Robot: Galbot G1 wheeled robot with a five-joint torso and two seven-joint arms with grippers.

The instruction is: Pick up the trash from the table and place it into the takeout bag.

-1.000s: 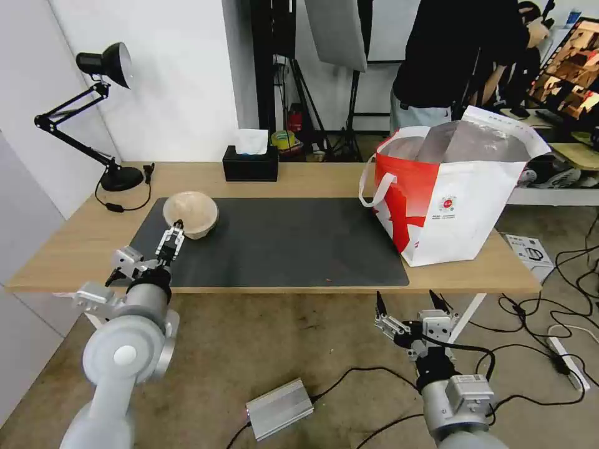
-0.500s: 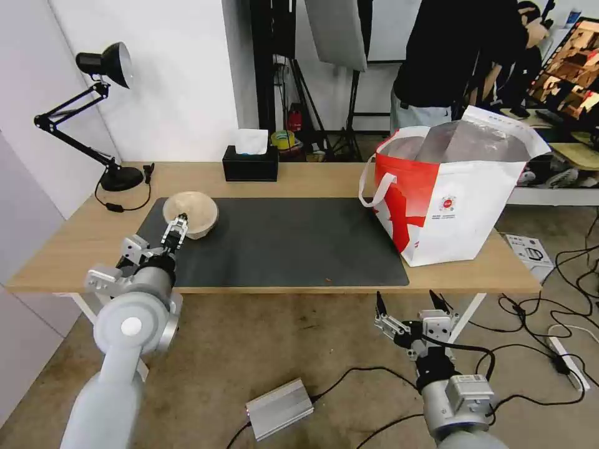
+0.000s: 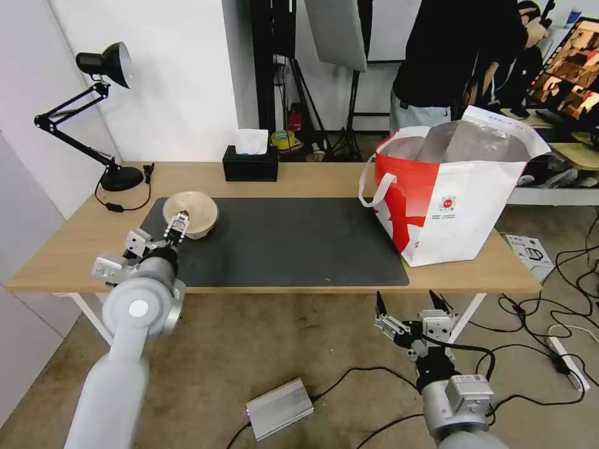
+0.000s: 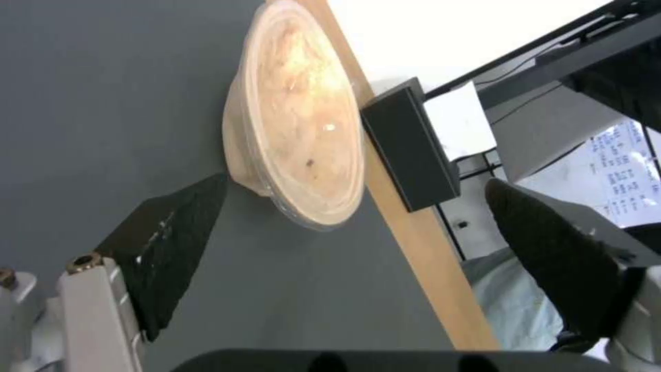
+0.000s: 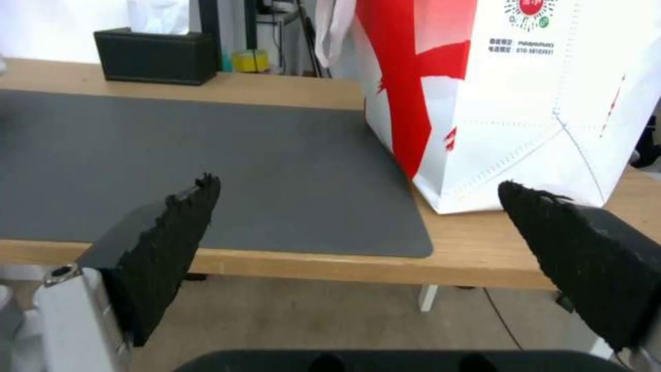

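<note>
While the beige bowl (image 3: 191, 214) is sitting upright on the left end of the dark mat (image 3: 281, 240), it is the 1 piece of trash lying in sight on the table (image 3: 312, 178), so the job is looking mostly done but not finished. No wide white bowl or red cup is lying on the tabletop; they may be inside the bag, but its contents are hidden, so that is only a guess.

The left gripper (image 3: 178, 223) is reaching over the front edge of the table and hovering at the near side of the bowl. In the left wrist view its jaws are spread wide, with one dark pad (image 4: 175, 243) close against the bowl's (image 4: 296, 119) outer wall and the other well clear beyond the rim. Whether that near pad is touching the wall cannot be told. Nothing is being gripped.

The right gripper (image 3: 409, 305) is hanging parked higher than and in front of the table edge, jaws wide apart and empty, looking toward the takeout bag (image 5: 523, 93).

The bag (image 3: 452, 199) is standing open-mouthed on the right end of the table, well apart from the bowl. What is left, judging from this, is closing on the bowl, lifting it, carrying it across the mat and dropping it into the bag. The black tissue box (image 3: 251, 163) and desk lamp (image 3: 93, 112) are standing at the back, untouched.
</note>
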